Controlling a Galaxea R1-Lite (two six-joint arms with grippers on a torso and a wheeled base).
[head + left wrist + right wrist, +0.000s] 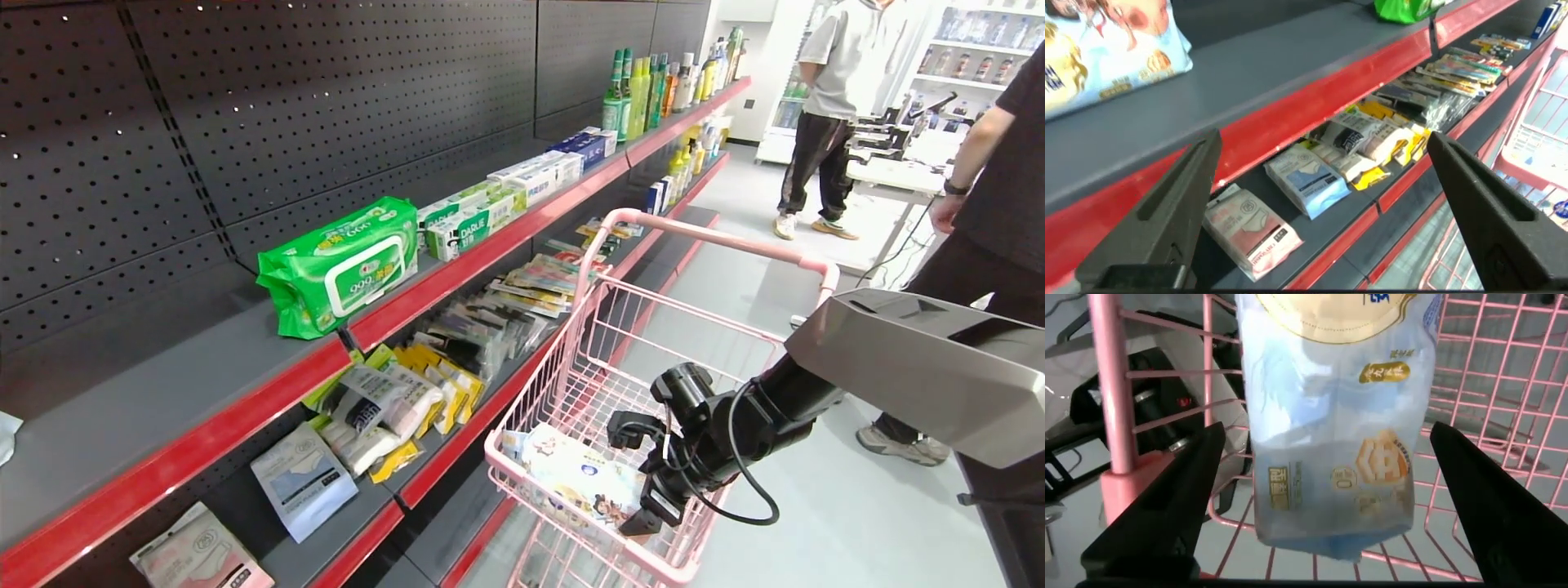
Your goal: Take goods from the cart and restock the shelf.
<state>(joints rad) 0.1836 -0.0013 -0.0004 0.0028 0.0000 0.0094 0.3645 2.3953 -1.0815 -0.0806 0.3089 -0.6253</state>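
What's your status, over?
Left gripper open, empty, facing shelf. Right gripper open over pale blue pack, inside pink cart wire walls. Pack not gripped.

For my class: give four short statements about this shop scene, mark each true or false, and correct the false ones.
1. The cart is pink. True.
2. The green wipes pack lies in the cart. False: it sits on the shelf.
3. The right pincer is open over a pale pack in the cart. True.
4. The left pincer is shut on a bottle. False: it is open with nothing between its fingers, facing the shelf.
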